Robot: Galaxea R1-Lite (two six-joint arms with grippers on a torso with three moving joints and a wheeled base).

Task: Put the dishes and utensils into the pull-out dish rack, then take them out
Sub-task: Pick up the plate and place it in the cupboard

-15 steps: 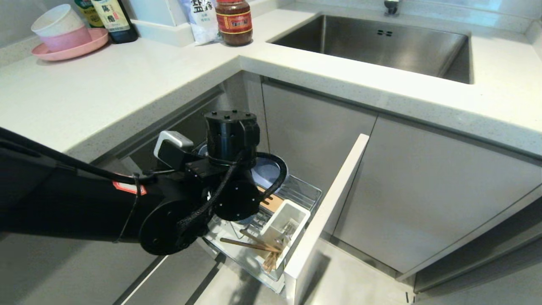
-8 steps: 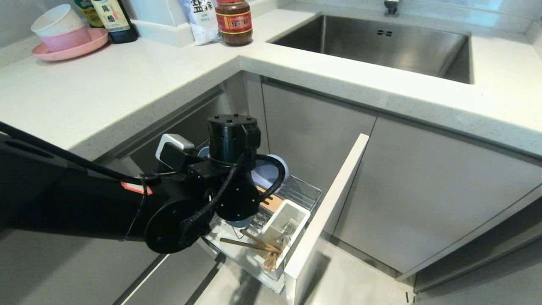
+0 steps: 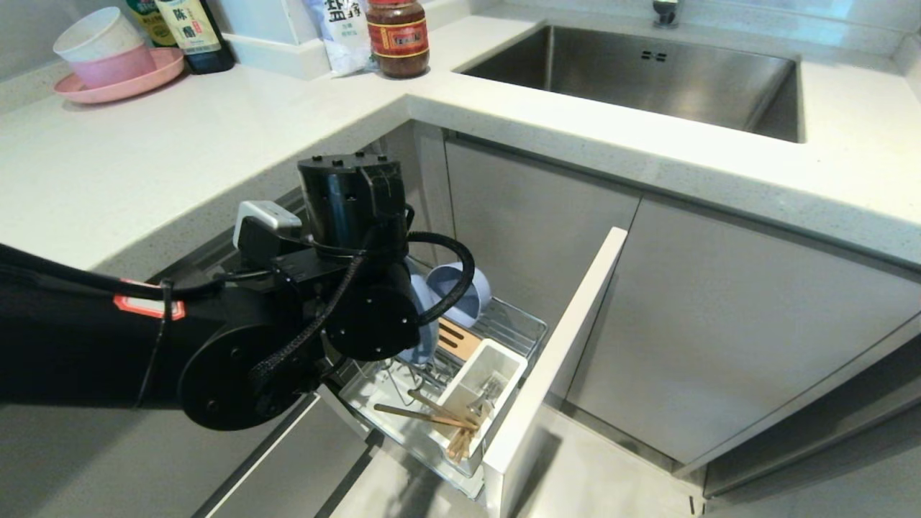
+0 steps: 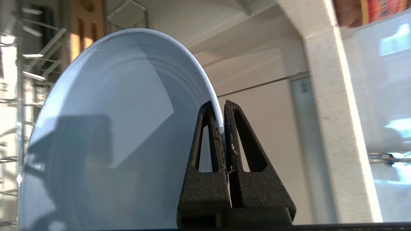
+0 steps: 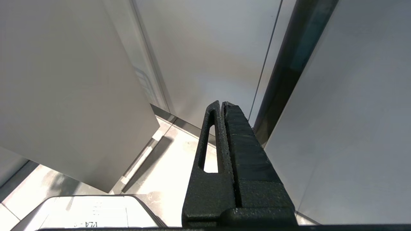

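My left gripper [image 4: 221, 106] is shut on the rim of the light-blue plate [image 4: 112, 128], which it holds on edge in the pull-out dish rack [image 3: 514, 324]. In the head view my wrist hides most of the plate [image 3: 426, 338]. The blue-grey bowl [image 3: 460, 291] leans in the rack behind the slotted wooden strip [image 3: 457, 344]. Wooden chopsticks [image 3: 424, 416] stick out over the drip tray from the white utensil cup [image 3: 482, 374], which holds metal utensils [image 3: 491, 392]. My right gripper [image 5: 221, 103] is shut and empty, parked low by the cabinet doors.
The rack's pale front panel [image 3: 554, 360] stands pulled out to the right of the basket. The counter edge [image 3: 216, 194] runs behind my left arm. On the counter's far left are a pink plate with stacked bowls [image 3: 108, 65], bottles and a jar [image 3: 397, 36]; the sink [image 3: 647, 72] is behind.
My left arm has risen and drawn back to the left with the plate in its grip, lifting the plate slightly in the rack. The bowl now shows more fully.
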